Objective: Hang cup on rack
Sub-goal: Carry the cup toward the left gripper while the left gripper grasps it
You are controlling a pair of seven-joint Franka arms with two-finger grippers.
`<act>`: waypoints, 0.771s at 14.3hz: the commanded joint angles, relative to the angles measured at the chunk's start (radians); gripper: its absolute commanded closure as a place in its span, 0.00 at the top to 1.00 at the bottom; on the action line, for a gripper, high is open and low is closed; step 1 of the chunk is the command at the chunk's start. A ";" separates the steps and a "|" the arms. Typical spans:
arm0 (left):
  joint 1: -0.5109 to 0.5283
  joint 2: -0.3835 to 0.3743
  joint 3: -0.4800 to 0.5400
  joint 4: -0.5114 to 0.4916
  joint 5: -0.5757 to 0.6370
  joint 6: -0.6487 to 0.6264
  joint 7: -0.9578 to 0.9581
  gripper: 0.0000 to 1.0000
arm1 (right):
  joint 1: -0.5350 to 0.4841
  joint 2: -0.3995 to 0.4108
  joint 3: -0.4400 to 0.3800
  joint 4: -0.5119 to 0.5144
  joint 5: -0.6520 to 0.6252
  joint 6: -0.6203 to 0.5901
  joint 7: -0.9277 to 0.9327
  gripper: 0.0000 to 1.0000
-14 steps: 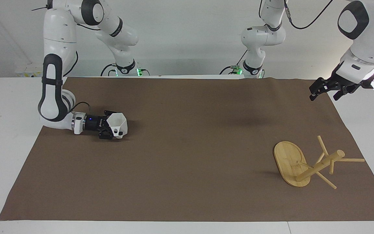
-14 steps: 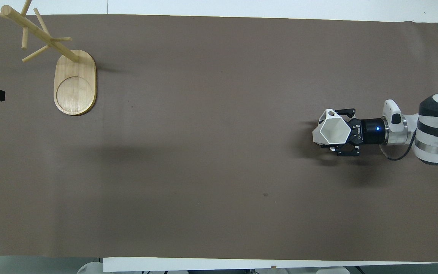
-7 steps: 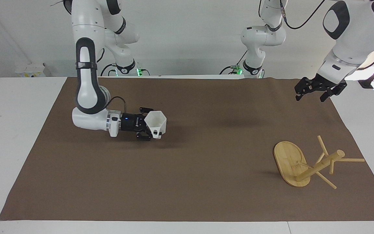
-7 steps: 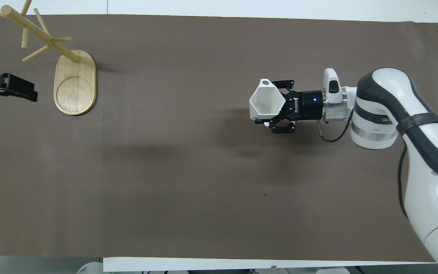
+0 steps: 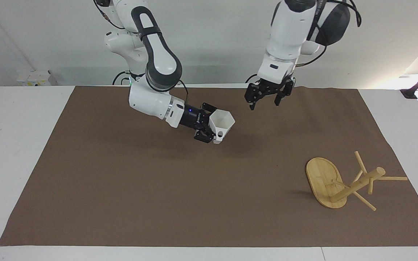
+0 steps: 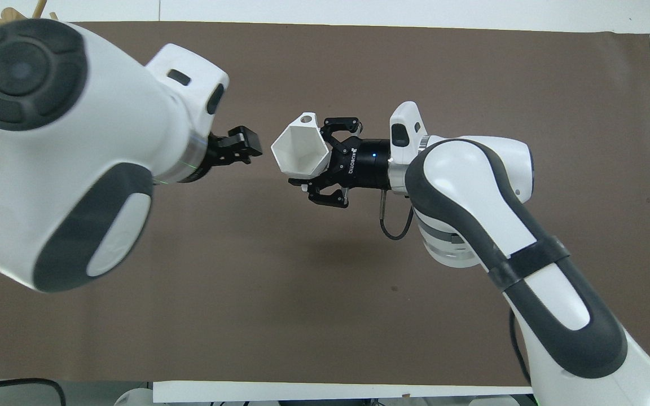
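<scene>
Cup in my right gripper, rack standing toward my left arm's end

My right gripper clamps the small white faceted cup in the air over the brown mat, its open mouth tipped sideways toward my left gripper, which hangs close beside it with fingers spread. The light bamboo rack stands on its oval base, pegs fanning out, well apart from both grippers.

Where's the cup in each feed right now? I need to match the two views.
Facing view: the cup is up in the right gripper, over the brown mat's middle, mouth toward the left gripper.
Overhead view: the cup sits at the picture's centre, just above mid-height.
Shared landmark: the right gripper's black fingers around the cup.
</scene>
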 commanded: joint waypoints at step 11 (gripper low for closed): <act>-0.063 0.108 0.019 0.021 -0.098 0.026 0.019 0.00 | -0.004 -0.002 0.002 -0.009 0.015 0.019 0.002 0.36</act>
